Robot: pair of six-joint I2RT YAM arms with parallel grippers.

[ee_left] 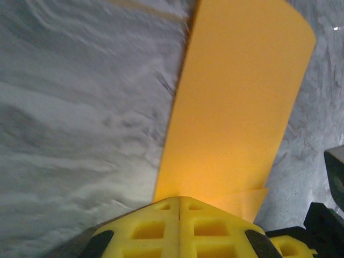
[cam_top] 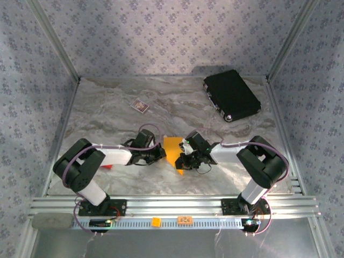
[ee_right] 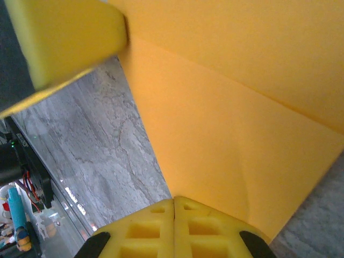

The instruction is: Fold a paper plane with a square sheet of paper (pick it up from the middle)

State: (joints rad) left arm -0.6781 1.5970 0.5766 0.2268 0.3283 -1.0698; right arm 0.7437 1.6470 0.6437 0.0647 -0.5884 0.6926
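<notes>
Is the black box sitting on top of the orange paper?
No, the black case lies at the far right of the table, well apart from the orange paper nearer the front.

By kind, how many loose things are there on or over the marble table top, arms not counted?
Orange-yellow folded paper sheet: 1
Black rectangular case: 1
Small red-and-white flat card: 1
Small red block: 1
Total: 4

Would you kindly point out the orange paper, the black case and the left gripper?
orange paper (ee_left: 236,107), left wrist view, flat middle.
black case (cam_top: 232,94), top view, lid centre.
left gripper (ee_left: 179,200), left wrist view, fingertip seam.
</notes>
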